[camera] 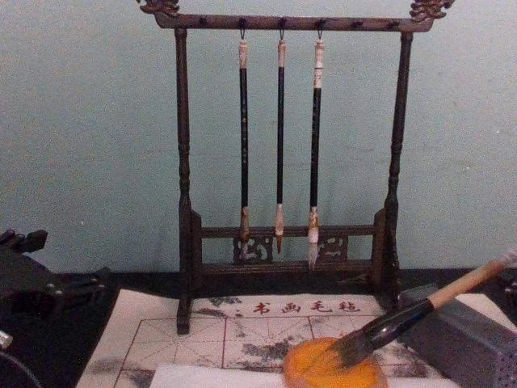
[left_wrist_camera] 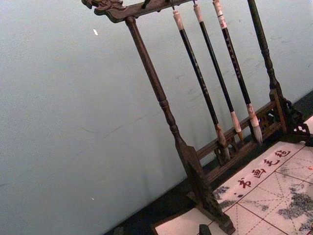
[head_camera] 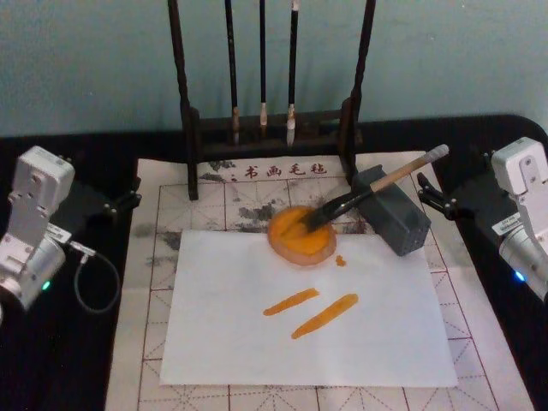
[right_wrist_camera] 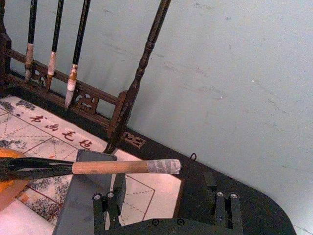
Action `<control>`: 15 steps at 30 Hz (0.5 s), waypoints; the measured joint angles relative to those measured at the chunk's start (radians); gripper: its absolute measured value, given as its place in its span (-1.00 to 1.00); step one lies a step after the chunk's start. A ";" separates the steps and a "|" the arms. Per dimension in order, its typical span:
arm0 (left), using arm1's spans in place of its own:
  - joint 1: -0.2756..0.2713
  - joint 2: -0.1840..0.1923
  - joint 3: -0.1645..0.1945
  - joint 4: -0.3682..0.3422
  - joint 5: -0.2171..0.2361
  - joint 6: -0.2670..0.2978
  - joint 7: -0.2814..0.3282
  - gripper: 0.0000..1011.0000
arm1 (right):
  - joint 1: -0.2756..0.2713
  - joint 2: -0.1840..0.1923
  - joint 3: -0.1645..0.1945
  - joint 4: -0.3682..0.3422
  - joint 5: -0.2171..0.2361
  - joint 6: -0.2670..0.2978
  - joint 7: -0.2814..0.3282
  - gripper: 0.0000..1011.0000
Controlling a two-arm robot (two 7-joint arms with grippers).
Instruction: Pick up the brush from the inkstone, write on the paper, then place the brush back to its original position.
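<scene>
Shows the brush [head_camera: 377, 190] propped handle-up on the inkstone [head_camera: 401, 224] for an easy grab, bristles in the orange dish [head_camera: 291, 244] left of it at the paper [head_camera: 257, 342] edge, right gripper [right_wrist_camera: 164, 200] spread wide and empty just right of it, left gripper [head_camera: 124, 195] far left, seemingly likewise.

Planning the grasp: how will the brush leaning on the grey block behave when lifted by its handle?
The brush is probably rigid and light, its round handle apt to roll off the grey block. Its bristles, lying in the orange dish, look wet and may drip.
</scene>
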 joint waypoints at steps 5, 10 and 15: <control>0.000 0.000 0.000 0.000 0.000 0.000 0.000 0.98 | 0.000 0.000 0.000 0.000 0.000 0.000 0.000 0.98; 0.000 0.000 0.000 0.000 0.000 0.000 0.000 0.98 | 0.000 0.000 0.000 0.000 0.000 0.000 0.000 0.98; 0.000 0.000 0.000 0.000 0.000 0.000 0.000 0.98 | 0.000 0.000 0.000 0.000 0.000 0.000 0.000 0.98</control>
